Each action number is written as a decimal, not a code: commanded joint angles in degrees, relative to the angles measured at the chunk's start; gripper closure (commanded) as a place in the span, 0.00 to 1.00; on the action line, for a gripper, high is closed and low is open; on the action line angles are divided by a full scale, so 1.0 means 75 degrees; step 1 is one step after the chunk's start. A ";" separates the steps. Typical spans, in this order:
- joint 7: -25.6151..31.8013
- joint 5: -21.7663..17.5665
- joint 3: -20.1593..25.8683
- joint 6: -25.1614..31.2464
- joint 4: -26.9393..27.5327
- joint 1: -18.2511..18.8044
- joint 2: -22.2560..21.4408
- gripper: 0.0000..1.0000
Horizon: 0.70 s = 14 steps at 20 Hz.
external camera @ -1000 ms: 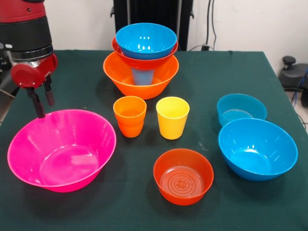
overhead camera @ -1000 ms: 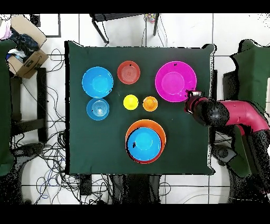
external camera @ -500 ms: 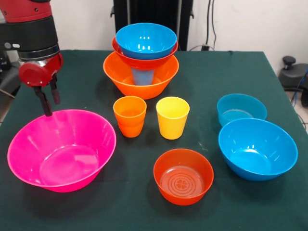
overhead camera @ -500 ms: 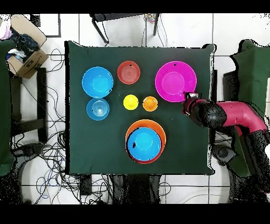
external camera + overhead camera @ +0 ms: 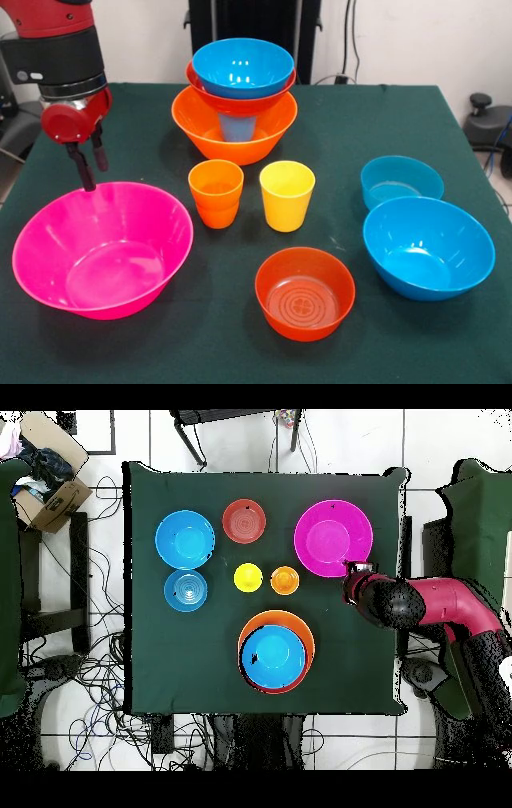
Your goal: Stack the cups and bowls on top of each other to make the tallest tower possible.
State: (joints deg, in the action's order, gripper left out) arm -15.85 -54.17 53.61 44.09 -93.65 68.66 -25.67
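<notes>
My gripper is open and empty, its tips just above the far left rim of the big pink bowl. In the overhead view the gripper sits at the pink bowl's lower right rim. The tower stands at the back: the big orange bowl holds the blue cup, with a red-orange bowl and a blue bowl on top. The orange cup and the yellow cup stand upright side by side at the centre.
A second red-orange bowl sits at the front centre. A large blue bowl and the small shallow blue bowl sit at the right. A cardboard box stands off the table.
The gripper has moved rightward in the front view along the pink bowl's far rim. Bowls and cups have not moved.
</notes>
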 commanded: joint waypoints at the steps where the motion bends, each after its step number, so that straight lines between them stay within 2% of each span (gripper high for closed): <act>1: 0.1841 -0.0606 -0.0259 -0.0098 -0.0359 -0.0281 0.0338 0.00; 14: 0.1817 -0.0824 -0.0285 -0.0650 -0.0323 -0.0115 0.0689 0.00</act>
State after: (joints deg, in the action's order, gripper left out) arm -15.85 -54.65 53.62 41.66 -93.73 69.18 -25.15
